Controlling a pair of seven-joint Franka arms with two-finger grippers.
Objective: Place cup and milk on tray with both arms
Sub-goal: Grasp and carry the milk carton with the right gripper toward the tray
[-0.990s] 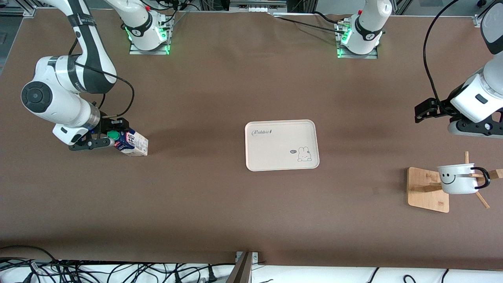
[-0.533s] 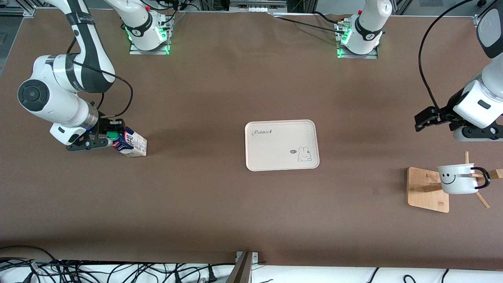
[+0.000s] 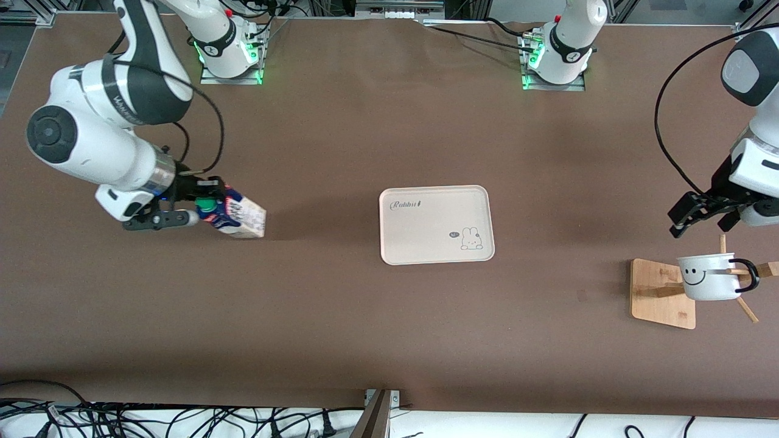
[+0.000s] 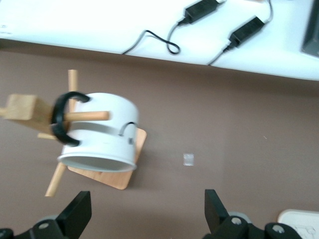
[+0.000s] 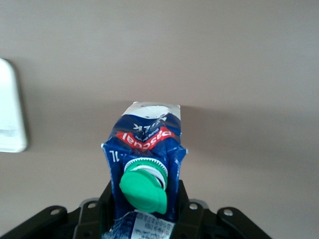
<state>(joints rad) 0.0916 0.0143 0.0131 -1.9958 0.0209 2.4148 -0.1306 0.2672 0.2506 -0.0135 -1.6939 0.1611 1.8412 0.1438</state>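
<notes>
My right gripper [image 3: 204,205] is shut on the top of the milk [image 3: 238,217], a blue and white carton with a green cap [image 5: 143,189]. It holds the carton tilted over the table toward the right arm's end. The cream tray [image 3: 420,228] lies flat mid-table, and its edge shows in the right wrist view [image 5: 11,112]. The cup [image 3: 709,277], white with a smiley, hangs by its black handle [image 4: 59,122] on a peg of a wooden stand [image 3: 660,295]. My left gripper [image 3: 684,219] is open and empty, over the table beside the cup [image 4: 102,137].
The stand's pegs [image 3: 745,309] stick out around the cup. Cables and power bricks [image 4: 202,9] lie off the table's front edge. Bare brown table lies between the milk and the tray, and between the tray and the stand.
My right gripper has carried the milk toward the tray. My left gripper has swung toward the left arm's end and come closer to the cup.
</notes>
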